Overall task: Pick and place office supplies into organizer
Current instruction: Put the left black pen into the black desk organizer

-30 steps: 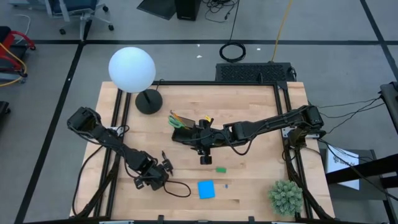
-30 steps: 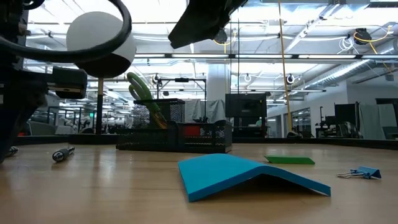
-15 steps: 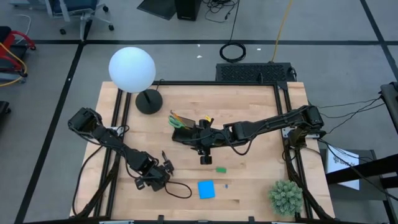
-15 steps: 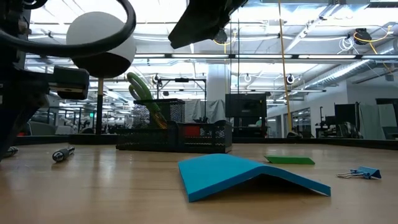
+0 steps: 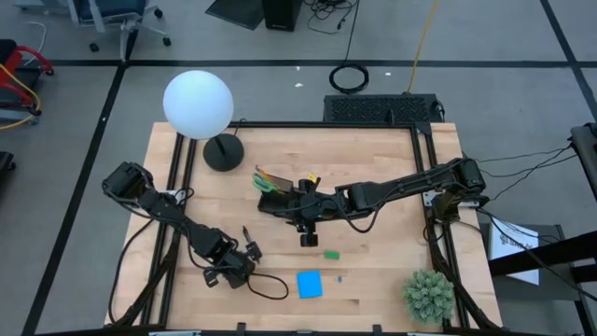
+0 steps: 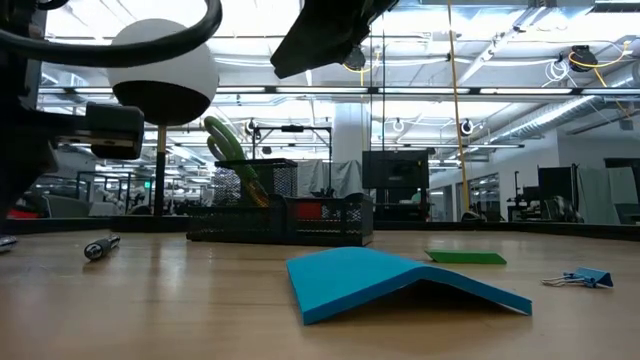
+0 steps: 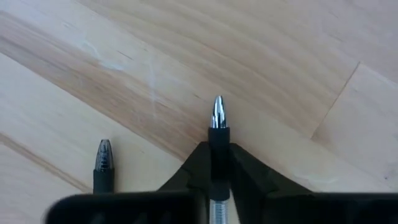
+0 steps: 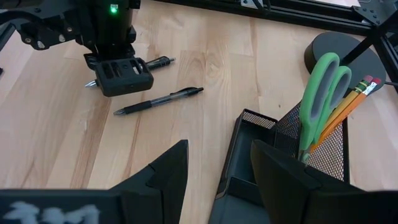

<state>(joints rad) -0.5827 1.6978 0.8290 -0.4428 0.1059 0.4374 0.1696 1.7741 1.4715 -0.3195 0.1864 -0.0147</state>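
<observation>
Two dark pens lie on the wooden table near its left front. My left gripper [image 7: 216, 149] points steeply down and is shut on one pen [image 7: 217, 115]. The other pen [image 8: 158, 99] lies free beside it. The black mesh organizer [image 8: 249, 155] stands mid-table, with green-handled scissors [image 8: 320, 93] and pencils [image 8: 356, 98] upright in its tall compartment. My right gripper [image 8: 217, 149] hangs open above the organizer's low compartment, with nothing between its fingers. A blue sticky-note pad [image 5: 309, 284] and a green eraser [image 5: 331, 254] lie near the front edge. My left gripper pinches the pen's barrel [image 7: 217, 140] between its two fingers, a short way behind the silver tip. The fingers come from above, slanting down, one on each side of the barrel. The pen lies level at the table; its clip end [image 8: 160, 61] sticks out behind the gripper.
A white globe lamp [image 5: 198, 105] on a round black base [image 5: 223, 151] stands at the far left. A potted plant [image 5: 428, 296] sits at the front right corner. A small blue binder clip [image 6: 580, 277] lies by the pad. A loose black cable [image 5: 270, 285] curls near my left gripper.
My left gripper has shut on the pen without leaving its place above the table. The pen stays where it lay. My right arm has kept still.
</observation>
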